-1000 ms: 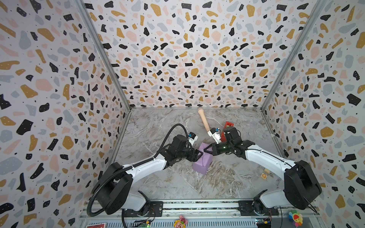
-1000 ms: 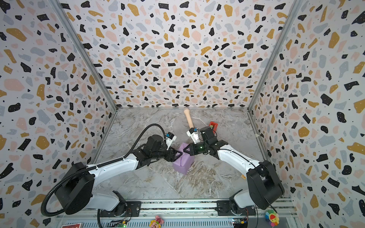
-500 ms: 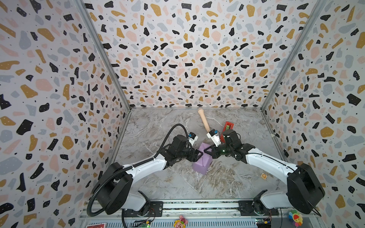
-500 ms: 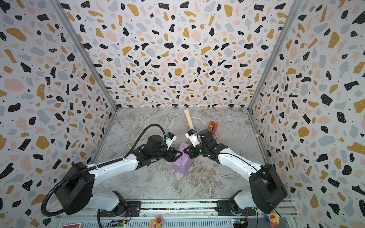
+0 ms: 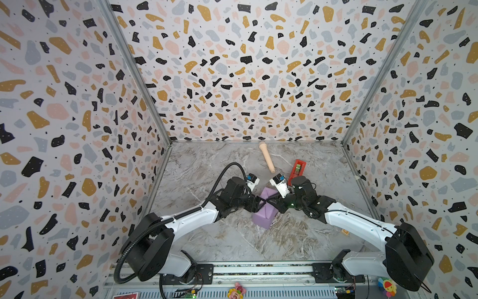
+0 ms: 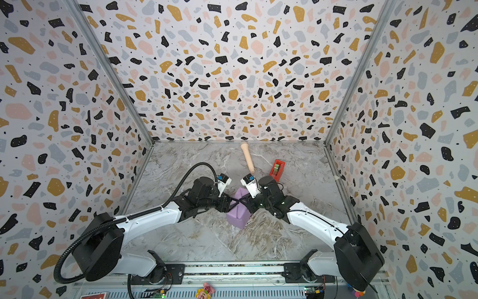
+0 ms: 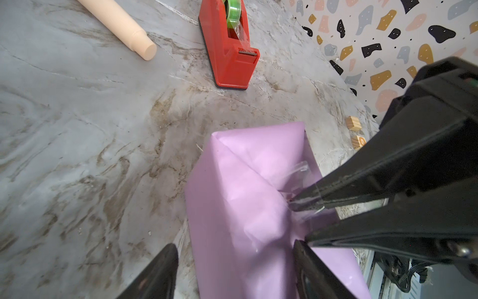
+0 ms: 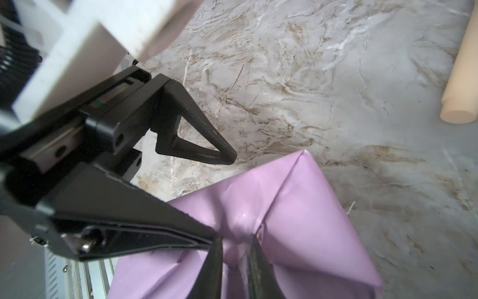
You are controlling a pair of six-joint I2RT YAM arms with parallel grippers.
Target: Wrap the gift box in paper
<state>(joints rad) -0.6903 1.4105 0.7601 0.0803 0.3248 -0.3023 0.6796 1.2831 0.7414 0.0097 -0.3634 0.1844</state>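
The paper (image 5: 265, 209) (image 6: 238, 211) shows its lilac face, folded into a parcel at mid-table. The gift box is hidden inside it. Both grippers meet over the parcel's top. My left gripper (image 7: 235, 246) (image 5: 258, 203) is open and straddles the parcel's near end; one finger (image 7: 165, 269) stands clear of the paper over the table. My right gripper (image 8: 235, 242) (image 5: 269, 201) is open by a narrow gap, with a raised fold of paper between its fingers (image 8: 214, 269). In the left wrist view a strip of clear tape (image 7: 300, 168) clings by its tip.
A beige toy microphone (image 5: 267, 158) (image 7: 121, 28) lies toward the back wall. A red tape dispenser (image 5: 297, 168) (image 7: 230, 54) stands just behind my right arm. Small wooden blocks (image 7: 353, 123) (image 5: 345, 232) sit near the right wall.
My right gripper's jaws have parted slightly from shut, and its arm has edged a little toward the parcel. The left gripper and the parcel have stayed put.
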